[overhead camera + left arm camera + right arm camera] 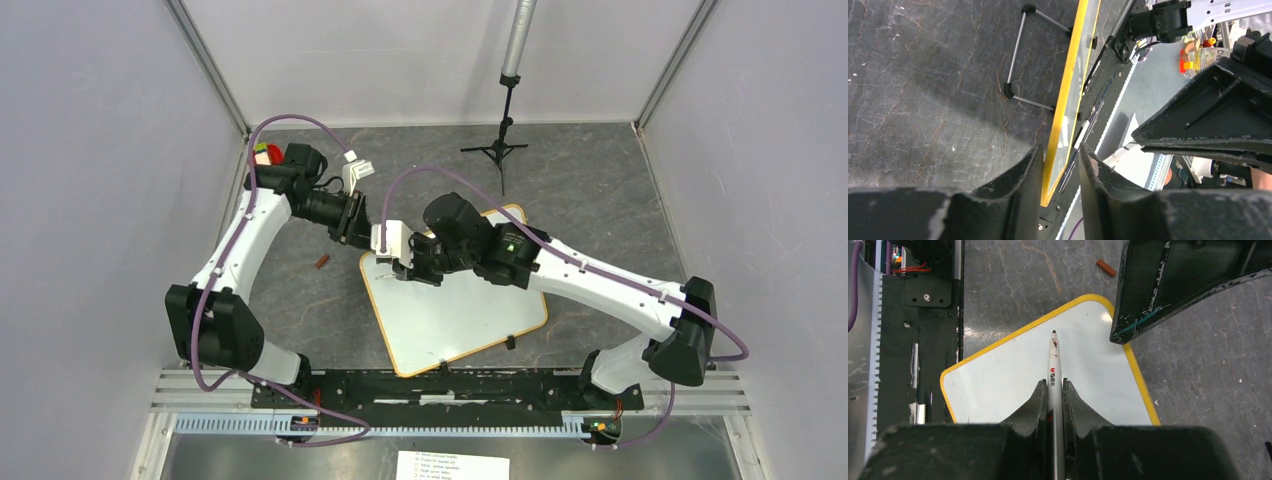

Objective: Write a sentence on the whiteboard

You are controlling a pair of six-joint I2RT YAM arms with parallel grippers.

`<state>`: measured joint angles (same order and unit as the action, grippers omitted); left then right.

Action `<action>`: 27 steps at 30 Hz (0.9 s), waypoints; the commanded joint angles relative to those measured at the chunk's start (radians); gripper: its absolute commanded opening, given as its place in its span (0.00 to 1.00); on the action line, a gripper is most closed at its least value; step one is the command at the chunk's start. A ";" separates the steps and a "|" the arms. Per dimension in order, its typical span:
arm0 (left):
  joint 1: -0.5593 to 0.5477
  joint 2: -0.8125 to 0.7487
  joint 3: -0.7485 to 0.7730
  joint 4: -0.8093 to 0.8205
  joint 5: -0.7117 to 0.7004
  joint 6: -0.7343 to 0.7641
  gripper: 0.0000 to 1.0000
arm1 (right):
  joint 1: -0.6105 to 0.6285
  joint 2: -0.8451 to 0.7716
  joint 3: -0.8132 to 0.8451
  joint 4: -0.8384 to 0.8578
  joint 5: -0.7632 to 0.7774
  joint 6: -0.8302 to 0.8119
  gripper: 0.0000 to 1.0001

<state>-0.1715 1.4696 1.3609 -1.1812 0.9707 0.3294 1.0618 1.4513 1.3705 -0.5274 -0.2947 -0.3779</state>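
Observation:
The whiteboard point(460, 320) stands tilted on the table, white with a yellow rim, and no sentence shows on the surface I can see. My right gripper point(1053, 382) is shut on a grey marker point(1054, 360). The marker's dark tip points down over the board point(1008, 385) near its far left corner. My left gripper point(1060, 147) is open, one finger on each side of the board's yellow rim point(1068, 90) at that corner. From above, the left gripper point(352, 232) and the right gripper point(405, 268) sit close together.
A small red-brown cap point(322, 262) lies on the dark table left of the board. A black tripod stand point(500, 150) stands at the back. Coloured items point(265, 155) sit in the far left corner. A printed paper sheet point(452, 466) lies beyond the near rail.

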 commanded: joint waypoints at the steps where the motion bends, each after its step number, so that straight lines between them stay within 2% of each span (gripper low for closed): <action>1: 0.000 0.006 0.003 0.023 0.058 -0.005 0.34 | 0.016 0.013 0.081 0.058 0.051 0.027 0.00; 16: -0.001 0.015 0.013 0.022 0.063 -0.010 0.09 | 0.042 0.069 0.127 0.047 0.143 0.022 0.00; 23: -0.001 0.021 0.015 0.022 0.068 -0.008 0.03 | 0.041 0.076 0.124 0.055 0.172 0.022 0.00; 27: 0.000 0.023 0.014 0.021 0.066 -0.006 0.03 | 0.043 0.077 0.109 0.055 0.174 0.018 0.00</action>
<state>-0.1699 1.4811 1.3605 -1.1702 0.9970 0.3298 1.0988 1.5253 1.4456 -0.5087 -0.1436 -0.3634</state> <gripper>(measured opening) 0.120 0.145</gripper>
